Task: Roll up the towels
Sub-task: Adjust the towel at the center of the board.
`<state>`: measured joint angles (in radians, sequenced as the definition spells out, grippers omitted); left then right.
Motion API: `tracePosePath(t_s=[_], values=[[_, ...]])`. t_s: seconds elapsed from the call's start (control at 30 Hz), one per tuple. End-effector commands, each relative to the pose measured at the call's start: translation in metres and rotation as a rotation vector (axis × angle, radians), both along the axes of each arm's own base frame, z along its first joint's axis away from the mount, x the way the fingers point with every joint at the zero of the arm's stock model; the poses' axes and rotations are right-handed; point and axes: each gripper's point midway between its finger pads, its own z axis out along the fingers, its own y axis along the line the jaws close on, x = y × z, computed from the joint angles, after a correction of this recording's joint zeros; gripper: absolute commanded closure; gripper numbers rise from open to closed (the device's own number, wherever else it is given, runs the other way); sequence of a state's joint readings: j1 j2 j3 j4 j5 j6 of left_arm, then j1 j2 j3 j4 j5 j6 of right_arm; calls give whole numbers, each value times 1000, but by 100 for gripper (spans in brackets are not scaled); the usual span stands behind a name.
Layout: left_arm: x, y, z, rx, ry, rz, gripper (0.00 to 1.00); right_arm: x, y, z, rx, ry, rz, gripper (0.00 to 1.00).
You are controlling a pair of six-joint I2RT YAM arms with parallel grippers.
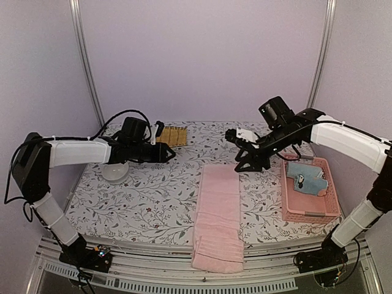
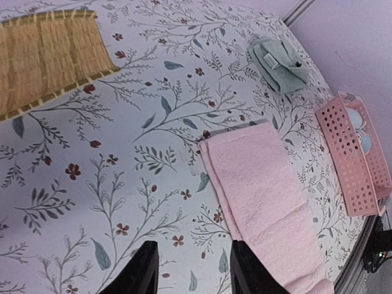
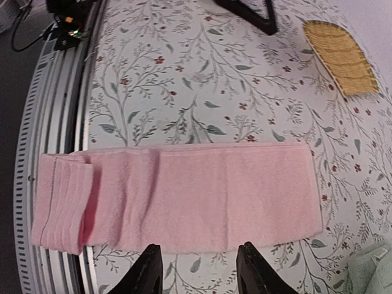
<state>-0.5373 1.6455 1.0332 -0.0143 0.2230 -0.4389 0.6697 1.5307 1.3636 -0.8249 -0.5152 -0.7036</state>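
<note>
A: Top external: where do we find the pink towel [image 1: 217,214]?
B: Lower centre, a long flat folded strip, unrolled; the blue towel [image 1: 297,170] sits in the basket [image 1: 309,214] at right.
A: Left wrist?
B: We see the left gripper [image 2: 193,272] parted, empty; green towel [image 2: 278,61] bunched upper right.
A: Right wrist?
B: Our right gripper [image 3: 201,269] stands parted, empty; pink towel spans mid-frame.

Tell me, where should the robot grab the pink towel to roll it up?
Probably the far short end of the pink towel, coming down from above, one corner per arm. It lies flat as a long strip, and that end sits fully on the table; the near end hangs over the front edge.
</note>
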Motion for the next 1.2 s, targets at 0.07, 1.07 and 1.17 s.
tracePosePath(t_s=[0.07, 1.07, 1.17], values=[[-40, -48, -22, 60, 56, -226, 57, 95, 1, -56, -70, 51, -317, 58], [-254, -142, -85, 70, 230, -989, 36, 156, 3, -227, -327, 251, -463, 79], [-263, -136, -92, 61, 285, -998, 39, 156, -2, -230, -319, 275, -470, 88]])
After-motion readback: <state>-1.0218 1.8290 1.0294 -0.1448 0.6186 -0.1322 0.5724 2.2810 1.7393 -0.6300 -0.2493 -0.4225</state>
